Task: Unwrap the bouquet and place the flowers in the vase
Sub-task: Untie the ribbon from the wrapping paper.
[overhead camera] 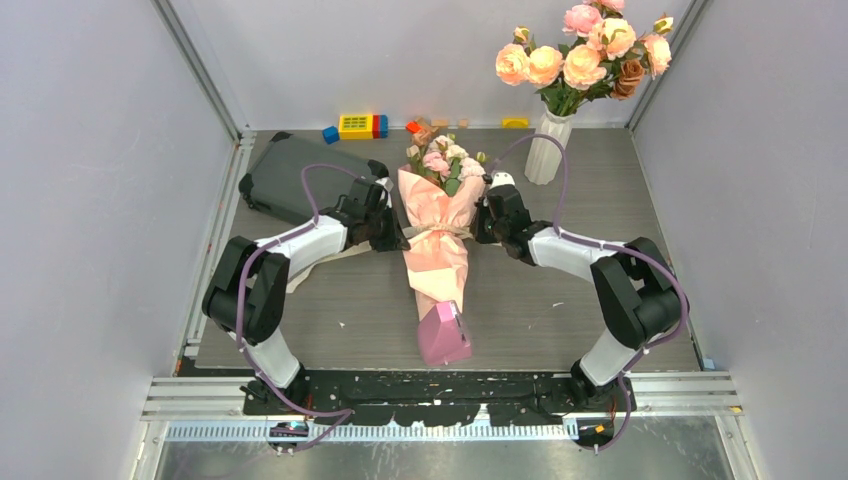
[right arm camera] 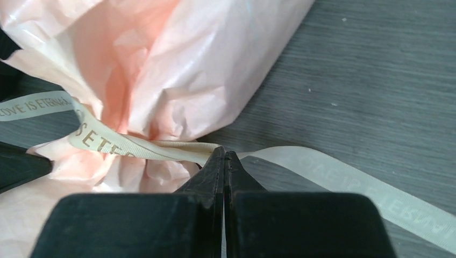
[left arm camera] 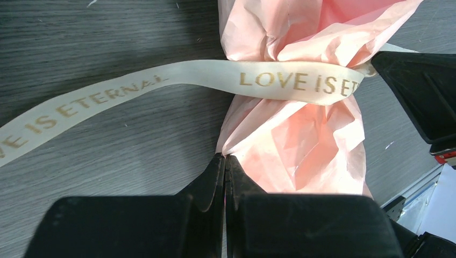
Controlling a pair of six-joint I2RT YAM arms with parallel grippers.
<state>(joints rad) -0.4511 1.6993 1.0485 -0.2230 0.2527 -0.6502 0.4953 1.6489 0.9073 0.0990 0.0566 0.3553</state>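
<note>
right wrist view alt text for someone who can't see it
The right gripper is shut on a cream ribbon with gold lettering, beside the pink paper bouquet it ties. The bouquet fills the upper left; grey table lies right.

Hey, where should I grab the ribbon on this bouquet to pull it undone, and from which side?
Take the ribbon by its loose tail, not the band cinched round the bouquet. The tail lies flat on the table to the robot's left of the wrap, so probably come straight down, pinching across its width. The band sits tight against crinkled paper and would likely snag it.
</note>
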